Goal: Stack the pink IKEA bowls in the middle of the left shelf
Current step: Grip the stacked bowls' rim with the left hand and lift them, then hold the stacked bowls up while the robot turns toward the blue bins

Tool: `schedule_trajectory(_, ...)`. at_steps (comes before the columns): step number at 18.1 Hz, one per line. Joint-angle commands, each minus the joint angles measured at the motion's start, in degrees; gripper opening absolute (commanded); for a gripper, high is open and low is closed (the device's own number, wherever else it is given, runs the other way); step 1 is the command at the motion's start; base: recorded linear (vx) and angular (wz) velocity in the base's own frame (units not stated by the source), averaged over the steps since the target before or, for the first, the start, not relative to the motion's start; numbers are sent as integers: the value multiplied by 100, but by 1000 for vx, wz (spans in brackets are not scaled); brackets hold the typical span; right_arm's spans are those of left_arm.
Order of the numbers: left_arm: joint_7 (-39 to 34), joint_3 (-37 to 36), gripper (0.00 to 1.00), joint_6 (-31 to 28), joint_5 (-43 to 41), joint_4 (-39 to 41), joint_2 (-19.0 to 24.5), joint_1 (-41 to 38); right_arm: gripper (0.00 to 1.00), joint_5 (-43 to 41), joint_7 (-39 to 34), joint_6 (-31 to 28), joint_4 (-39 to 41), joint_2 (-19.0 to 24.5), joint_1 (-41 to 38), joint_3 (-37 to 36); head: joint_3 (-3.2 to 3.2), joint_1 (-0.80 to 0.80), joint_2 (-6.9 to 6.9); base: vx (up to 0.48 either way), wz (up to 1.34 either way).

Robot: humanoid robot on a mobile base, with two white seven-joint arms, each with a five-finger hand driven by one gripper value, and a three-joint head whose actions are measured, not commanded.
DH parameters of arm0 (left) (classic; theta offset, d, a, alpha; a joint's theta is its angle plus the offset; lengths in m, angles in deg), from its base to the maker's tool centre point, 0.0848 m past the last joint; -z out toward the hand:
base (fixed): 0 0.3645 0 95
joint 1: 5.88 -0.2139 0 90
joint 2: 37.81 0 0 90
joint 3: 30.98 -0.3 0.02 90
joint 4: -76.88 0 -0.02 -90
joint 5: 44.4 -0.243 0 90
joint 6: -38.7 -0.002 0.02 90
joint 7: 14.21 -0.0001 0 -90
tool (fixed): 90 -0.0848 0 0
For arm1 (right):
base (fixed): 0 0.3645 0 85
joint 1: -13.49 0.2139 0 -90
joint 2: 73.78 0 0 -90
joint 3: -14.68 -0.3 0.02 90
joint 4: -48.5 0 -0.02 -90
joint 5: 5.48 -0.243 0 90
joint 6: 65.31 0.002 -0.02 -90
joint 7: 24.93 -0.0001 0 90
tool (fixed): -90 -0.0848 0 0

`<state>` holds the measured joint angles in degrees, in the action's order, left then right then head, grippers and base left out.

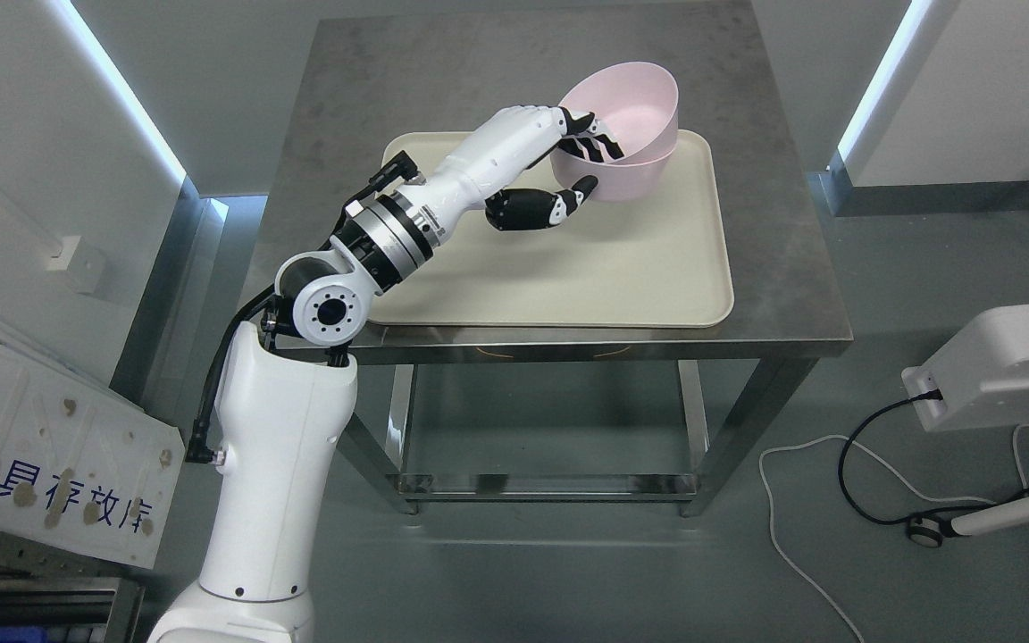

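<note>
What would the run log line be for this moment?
left robot hand: gripping rim of upper pink bowl | upper bowl tilted in lower pink bowl | bowls held above cream tray | steel table | right arm unseen

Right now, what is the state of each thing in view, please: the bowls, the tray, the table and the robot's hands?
Upper pink bowl: tilted, nested in the lower one, gripped at its rim.
Lower pink bowl: upright, held above the tray.
Tray: flat on the table, empty.
Table: standing, lower shelf bare.
Left hand: shut on the upper bowl's rim.
Right hand: not in view.
</note>
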<state>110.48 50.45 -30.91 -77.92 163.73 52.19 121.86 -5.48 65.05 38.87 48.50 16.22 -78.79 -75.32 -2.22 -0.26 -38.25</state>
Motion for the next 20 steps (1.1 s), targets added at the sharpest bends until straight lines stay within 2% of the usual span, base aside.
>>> schedule_trajectory(1, 29, 821, 2, 482, 257, 797, 100, -406, 100, -9, 2, -4, 100, -100, 0, -26, 0, 0, 0, 0, 0)
schedule_trajectory(11, 222, 1437, 3, 1643, 679, 1062, 100, -828, 100, -9, 2, -4, 100, -100, 0, -26, 0, 0, 0, -28, -25)
schedule_trajectory(20, 187, 1481, 3, 1661, 688, 1141, 100, -952, 100, -9, 2, -4, 100, -100, 0, -26, 0, 0, 0, -113, -180)
